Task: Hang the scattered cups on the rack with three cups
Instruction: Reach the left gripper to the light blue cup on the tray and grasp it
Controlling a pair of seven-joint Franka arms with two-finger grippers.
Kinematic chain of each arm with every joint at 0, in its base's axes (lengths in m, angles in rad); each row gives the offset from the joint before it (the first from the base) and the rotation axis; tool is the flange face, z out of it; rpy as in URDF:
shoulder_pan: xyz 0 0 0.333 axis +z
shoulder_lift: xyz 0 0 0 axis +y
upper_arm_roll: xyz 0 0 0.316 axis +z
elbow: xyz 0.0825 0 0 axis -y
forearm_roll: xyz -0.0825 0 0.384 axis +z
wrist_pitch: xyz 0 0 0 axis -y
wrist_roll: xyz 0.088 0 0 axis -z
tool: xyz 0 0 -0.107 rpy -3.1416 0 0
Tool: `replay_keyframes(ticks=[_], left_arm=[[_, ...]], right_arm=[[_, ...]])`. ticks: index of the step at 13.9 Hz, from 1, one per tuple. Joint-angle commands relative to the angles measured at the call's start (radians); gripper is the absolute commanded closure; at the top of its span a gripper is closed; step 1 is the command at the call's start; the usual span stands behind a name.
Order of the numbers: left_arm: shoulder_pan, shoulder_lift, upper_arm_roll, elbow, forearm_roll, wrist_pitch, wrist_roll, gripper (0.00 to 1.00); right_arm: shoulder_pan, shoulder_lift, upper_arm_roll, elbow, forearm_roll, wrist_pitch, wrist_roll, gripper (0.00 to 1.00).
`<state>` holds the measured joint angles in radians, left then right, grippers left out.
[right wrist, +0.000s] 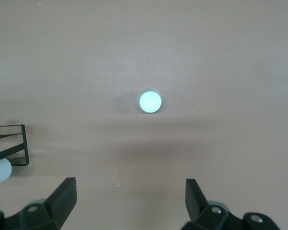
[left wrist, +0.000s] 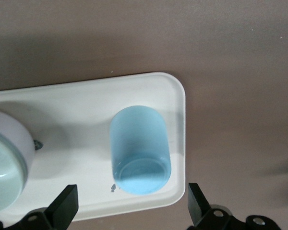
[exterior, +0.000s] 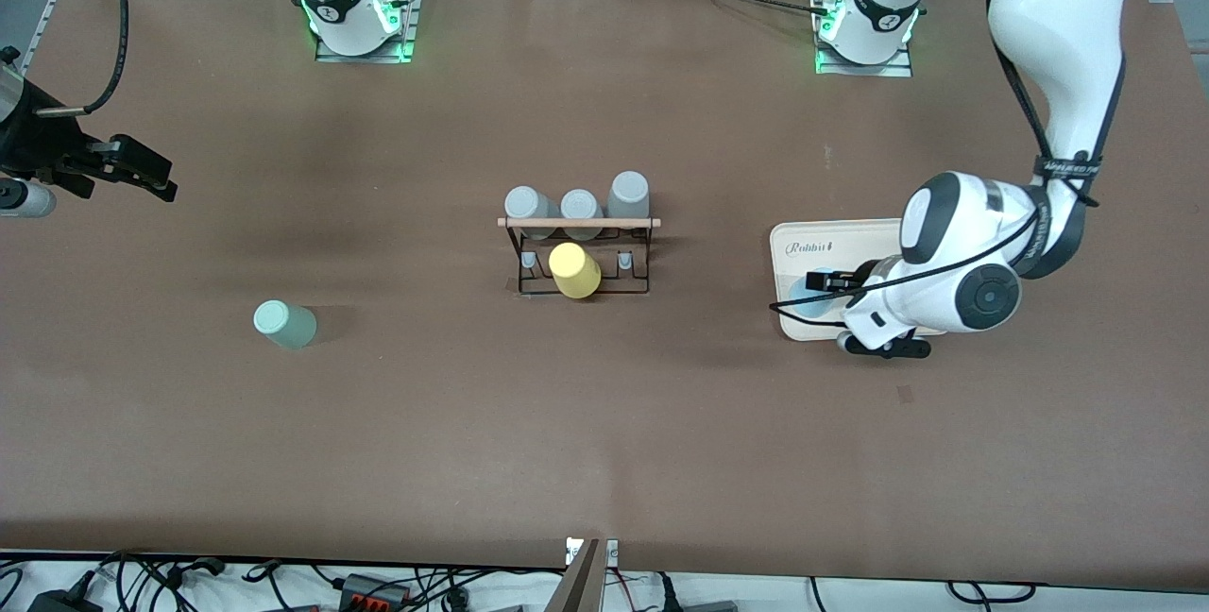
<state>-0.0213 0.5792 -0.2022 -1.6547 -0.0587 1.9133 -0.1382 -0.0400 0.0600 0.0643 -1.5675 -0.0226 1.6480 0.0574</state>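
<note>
Four cups already on the rack: mint-green cup (exterior: 284, 324) standing out on the table toward the right arm's end, light blue cup (left wrist: 139, 150) on the beige tray (exterior: 791, 248) under the left gripper (left wrist: 132, 203), fingers spread and empty; right gripper (exterior: 142, 168) likewise released, rack (exterior: 578, 253) mid-table.

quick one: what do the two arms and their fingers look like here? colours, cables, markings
Both arms are glossy white Frankas with black and dark grey joint bands. Their bases glow green at the table's edge. The left arm carries a black cable strapped along its links, and its left gripper is black. The right gripper is black too, with a black cable looping above it. In both wrist views the fingers are matte black wedges.
</note>
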Motion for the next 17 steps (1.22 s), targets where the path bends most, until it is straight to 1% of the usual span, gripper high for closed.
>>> replay_keyframes(ticks=[1, 3, 5, 7, 11, 12, 14, 15, 16, 17], left_arm=[[-0.015, 0.02, 0.0, -0.005, 0.005, 0.048, 0.015, 0.0], [-0.014, 0.037, 0.001, -0.007, 0.005, 0.067, 0.017, 0.0], [-0.017, 0.039, 0.001, -0.017, 0.007, 0.067, 0.015, 0.0], [-0.016, 0.042, 0.001, -0.022, 0.034, 0.066, 0.015, 0.0], [-0.014, 0.051, 0.001, -0.033, 0.034, 0.058, 0.012, 0.0], [-0.016, 0.054, 0.003, -0.031, 0.034, 0.059, 0.012, 0.09], [-0.017, 0.054, 0.003, -0.03, 0.034, 0.062, 0.009, 0.33], [-0.017, 0.053, 0.001, -0.028, 0.034, 0.061, 0.012, 0.53], [-0.019, 0.051, 0.001, -0.025, 0.034, 0.056, 0.012, 0.7], [-0.019, 0.047, 0.0, -0.016, 0.034, 0.052, 0.011, 0.78]], right_arm=[[-0.003, 0.003, 0.005, 0.017, 0.01, -0.011, 0.002, 0.0], [-0.001, 0.003, 0.005, 0.017, 0.01, -0.01, 0.002, 0.0], [-0.001, 0.003, 0.005, 0.017, 0.01, -0.014, 0.002, 0.0], [-0.001, 0.003, 0.005, 0.017, 0.012, -0.017, 0.002, 0.0], [-0.001, 0.003, 0.005, 0.017, 0.01, -0.017, 0.004, 0.0], [-0.001, 0.003, 0.005, 0.017, 0.012, -0.017, 0.002, 0.0], [-0.001, 0.003, 0.005, 0.017, 0.012, -0.017, 0.002, 0.0], [-0.001, 0.003, 0.005, 0.017, 0.012, -0.017, 0.002, 0.0], [-0.001, 0.003, 0.006, 0.017, 0.012, -0.017, 0.002, 0.0], [-0.001, 0.003, 0.005, 0.017, 0.012, -0.017, 0.002, 0.0]])
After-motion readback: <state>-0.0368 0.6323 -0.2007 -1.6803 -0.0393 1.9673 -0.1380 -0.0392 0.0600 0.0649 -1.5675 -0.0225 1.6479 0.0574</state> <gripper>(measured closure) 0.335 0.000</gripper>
